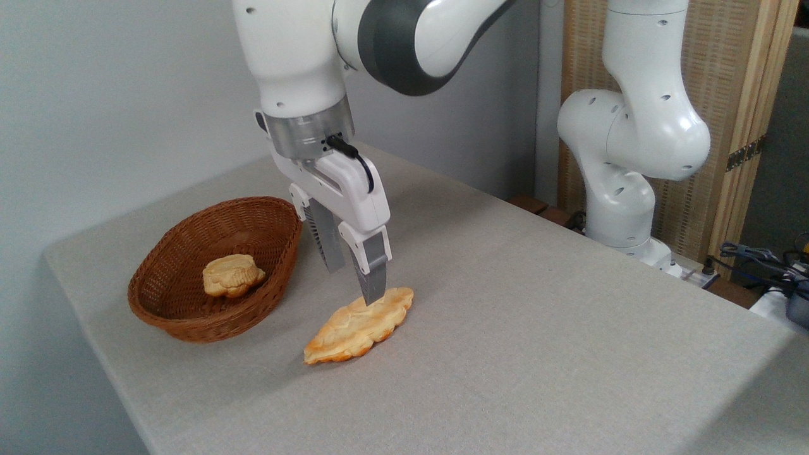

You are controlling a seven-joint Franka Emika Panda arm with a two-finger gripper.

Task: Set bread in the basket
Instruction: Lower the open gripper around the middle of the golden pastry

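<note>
Lying flat on the tabletop (569, 328) toward its near left part, the bread (354, 328) sits just right of the basket (189, 316), which already holds a bun (232, 275). The gripper (355, 278) hangs over the bread's far end, fingers (374, 268) spread, the nearer tip still well above the crust. The bread looks light, stiff-crusted and flaky, likely crushable, so a gentle pinch across its broad middle, away from the ends, seems best.
</note>
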